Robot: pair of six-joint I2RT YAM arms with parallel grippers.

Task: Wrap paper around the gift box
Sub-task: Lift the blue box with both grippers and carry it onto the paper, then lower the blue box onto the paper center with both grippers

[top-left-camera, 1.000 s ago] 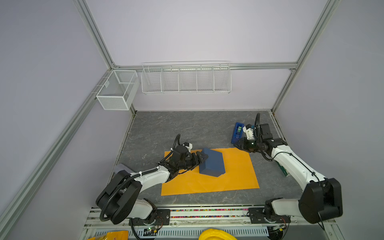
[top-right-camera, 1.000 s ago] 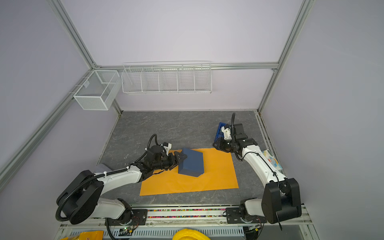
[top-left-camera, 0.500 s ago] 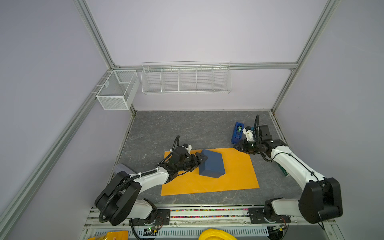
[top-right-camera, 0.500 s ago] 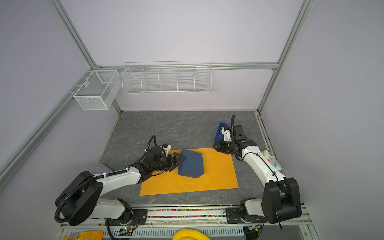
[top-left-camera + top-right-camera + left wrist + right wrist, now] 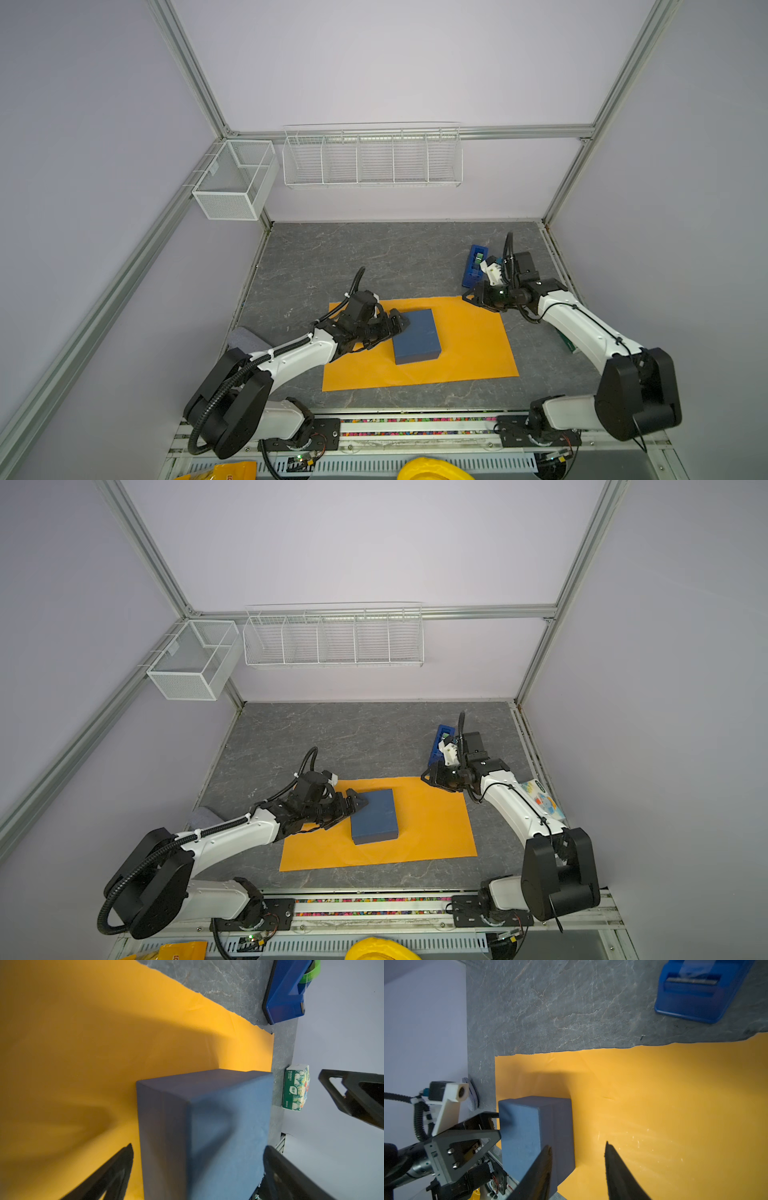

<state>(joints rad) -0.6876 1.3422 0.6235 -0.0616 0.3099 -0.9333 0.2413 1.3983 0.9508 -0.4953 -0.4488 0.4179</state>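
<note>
Grey stone-look tabletop (image 5: 374,257), lilac walls (image 5: 374,62); gift box (image 5: 417,336) on paper (image 5: 473,349); left gripper (image 5: 401,325), right gripper (image 5: 468,299) open

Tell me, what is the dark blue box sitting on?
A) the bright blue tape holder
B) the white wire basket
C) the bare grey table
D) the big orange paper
D: in both top views the gift box lies flat on the paper, well inside its edges.

Both top views are bright, evenly lit and sharp. In the left wrist view, soft shadows fall on the paper (image 5: 83,1043) and on the box (image 5: 228,1105) ahead of the left fingers (image 5: 116,1172), which are dark and blurred. In the right wrist view, the right fingers (image 5: 542,1174) are blurred too.
</note>
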